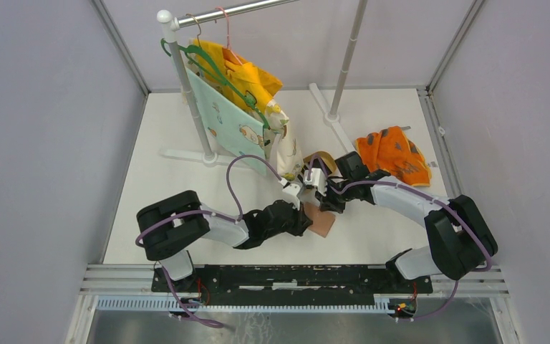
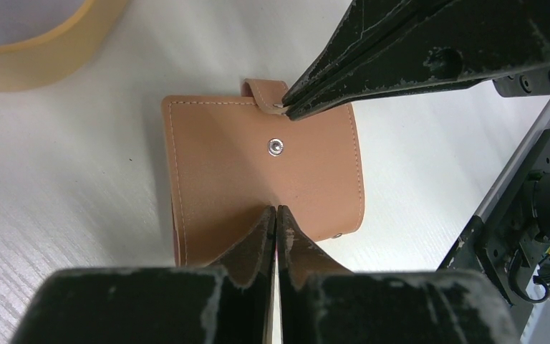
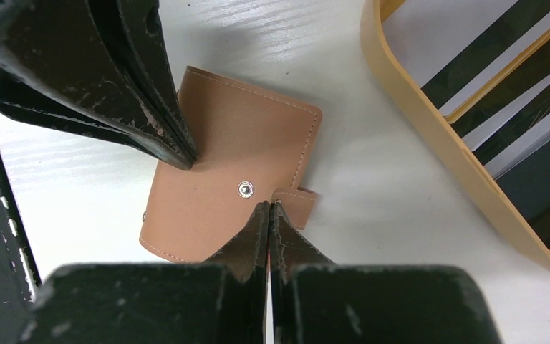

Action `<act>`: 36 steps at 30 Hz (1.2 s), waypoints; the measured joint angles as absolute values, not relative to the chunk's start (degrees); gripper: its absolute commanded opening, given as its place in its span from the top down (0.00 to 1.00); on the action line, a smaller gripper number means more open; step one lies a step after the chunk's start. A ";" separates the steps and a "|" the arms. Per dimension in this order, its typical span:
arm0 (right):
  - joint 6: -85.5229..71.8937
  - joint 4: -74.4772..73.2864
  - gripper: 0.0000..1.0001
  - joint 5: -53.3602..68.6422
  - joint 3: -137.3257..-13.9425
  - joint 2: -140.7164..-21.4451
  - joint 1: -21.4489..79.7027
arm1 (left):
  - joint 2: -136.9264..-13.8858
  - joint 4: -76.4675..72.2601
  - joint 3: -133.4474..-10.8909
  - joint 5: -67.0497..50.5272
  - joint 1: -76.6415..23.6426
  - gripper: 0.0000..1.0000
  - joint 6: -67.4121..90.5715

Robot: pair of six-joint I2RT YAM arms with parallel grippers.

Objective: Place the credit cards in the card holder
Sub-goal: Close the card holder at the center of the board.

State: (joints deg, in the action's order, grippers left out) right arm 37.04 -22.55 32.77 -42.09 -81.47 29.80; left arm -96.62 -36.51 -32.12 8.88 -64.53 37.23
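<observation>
The counter (image 1: 372, 236) carries all items. The tan dish (image 3: 430, 136) stands near the work area and contains the credit cards (image 3: 501, 93). The card holder (image 2: 243, 179) lies flat and folded between my hands, so I judge that loading has not begun. My left hand (image 2: 276, 215) is clenched, with its tips on the edge opposite the strap tab (image 2: 265, 89), probably to pin the holder. My right hand (image 3: 268, 209) is clenched at that tab, probably to lift it; whether it grips the tab I cannot tell. Bare counter borders the holder's free edges, and the dish rim limits travel on one side. The snap stud (image 2: 276, 147) sits exposed between both sets of tips.
</observation>
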 measured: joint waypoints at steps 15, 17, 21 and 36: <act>37.43 -22.74 1.00 39.72 -41.60 -81.58 29.76 | -93.58 -41.19 -29.43 8.93 -64.34 0.91 37.45; 37.19 -22.65 1.00 40.23 -41.23 -81.73 29.39 | -93.58 -42.57 -29.26 8.91 -64.29 0.91 37.45; 36.93 -21.89 1.00 40.53 -40.51 -81.87 28.97 | -93.58 -44.12 -28.64 8.93 -64.29 0.92 37.47; 38.79 -19.53 1.00 38.59 -38.41 -79.96 30.39 | -97.06 -47.37 -26.24 8.95 -63.77 0.94 39.53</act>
State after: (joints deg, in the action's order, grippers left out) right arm 38.79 -19.53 38.59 -38.41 -79.96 30.39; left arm -97.06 -47.37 -26.24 8.95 -63.77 39.53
